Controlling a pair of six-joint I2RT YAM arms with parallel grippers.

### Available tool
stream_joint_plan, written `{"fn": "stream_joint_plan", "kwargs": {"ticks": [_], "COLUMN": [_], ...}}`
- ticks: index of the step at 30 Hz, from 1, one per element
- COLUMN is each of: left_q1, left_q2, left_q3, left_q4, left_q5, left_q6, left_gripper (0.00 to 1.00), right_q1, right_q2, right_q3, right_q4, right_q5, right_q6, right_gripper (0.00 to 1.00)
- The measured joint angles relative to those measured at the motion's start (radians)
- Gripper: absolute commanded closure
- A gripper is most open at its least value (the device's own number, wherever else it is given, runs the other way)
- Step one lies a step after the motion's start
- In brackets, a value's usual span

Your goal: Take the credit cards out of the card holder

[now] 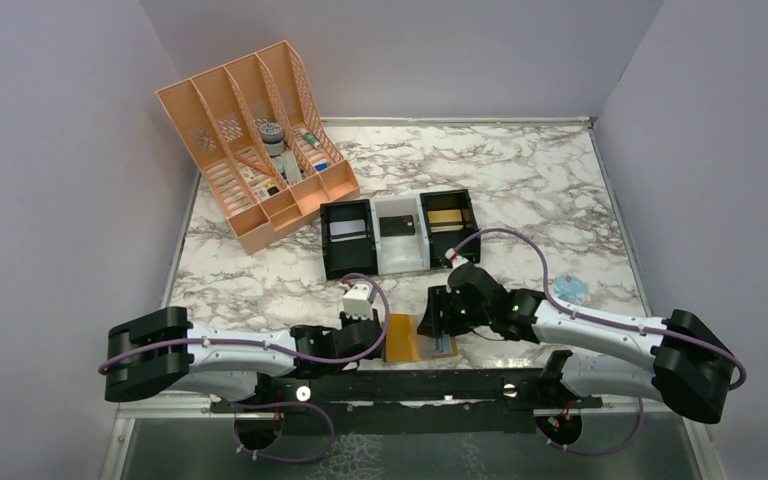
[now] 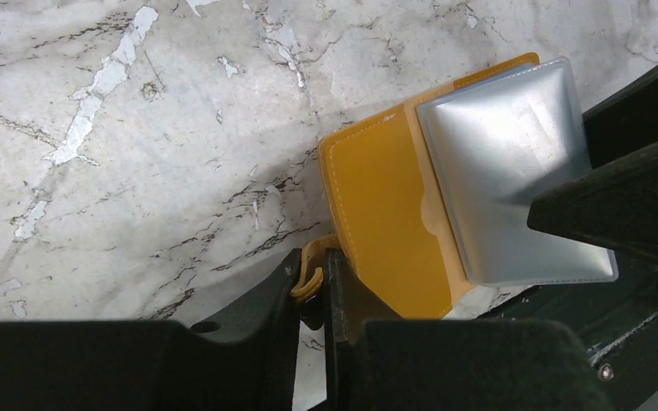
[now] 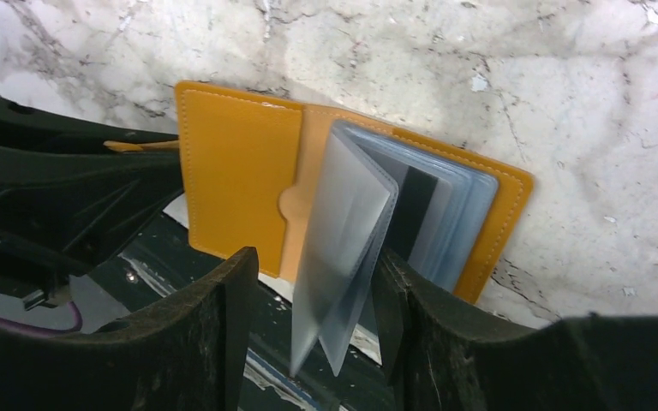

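Observation:
The mustard-tan card holder (image 1: 401, 338) lies open near the table's front edge, between my two grippers. My left gripper (image 2: 318, 276) is shut on a small tan tab at the holder's (image 2: 385, 218) left edge. The holder's pale blue-grey inner leaves (image 3: 347, 244) stand fanned upright between the fingers of my right gripper (image 3: 313, 321). That gripper is open: its right finger (image 3: 407, 312) rests against the leaves, while its left finger (image 3: 223, 321) stands apart from them. I cannot tell the credit cards from the leaves; a dark strip (image 3: 415, 210) shows between two of them.
A peach desk organiser (image 1: 250, 150) stands at the back left. A row of three small bins (image 1: 397, 232), black, white and black, sits behind the holder. A round pale blue packet (image 1: 571, 290) lies to the right. The black mounting rail (image 1: 410, 385) runs along the near edge.

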State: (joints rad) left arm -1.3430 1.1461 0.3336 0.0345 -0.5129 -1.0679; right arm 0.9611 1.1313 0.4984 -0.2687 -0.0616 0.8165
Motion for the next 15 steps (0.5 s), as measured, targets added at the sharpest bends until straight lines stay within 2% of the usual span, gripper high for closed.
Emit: {"fn": "stream_joint_plan", "kwargs": {"ticks": [7,14,15], "left_q1": [0.0,0.0,0.0], "left_q2": [0.01,0.015,0.014], "left_q3": [0.003,0.005,0.005], "left_q4": [0.003,0.002,0.002], "left_q5": [0.0,0.0,0.0], "left_q6": [0.0,0.0,-0.001], "left_gripper": [1.0,1.0,0.97], "right_q1": [0.0,0.0,0.001], "right_q2": [0.011,0.135,0.166], "right_q3": [0.027,0.035,0.038], "right_q4": [0.026,0.206,0.238], "right_q5": [-0.074,-0.213,-0.229], "right_q6": [-0.018,0.007,0.014], "right_gripper": [0.49,0.48,0.48]}}
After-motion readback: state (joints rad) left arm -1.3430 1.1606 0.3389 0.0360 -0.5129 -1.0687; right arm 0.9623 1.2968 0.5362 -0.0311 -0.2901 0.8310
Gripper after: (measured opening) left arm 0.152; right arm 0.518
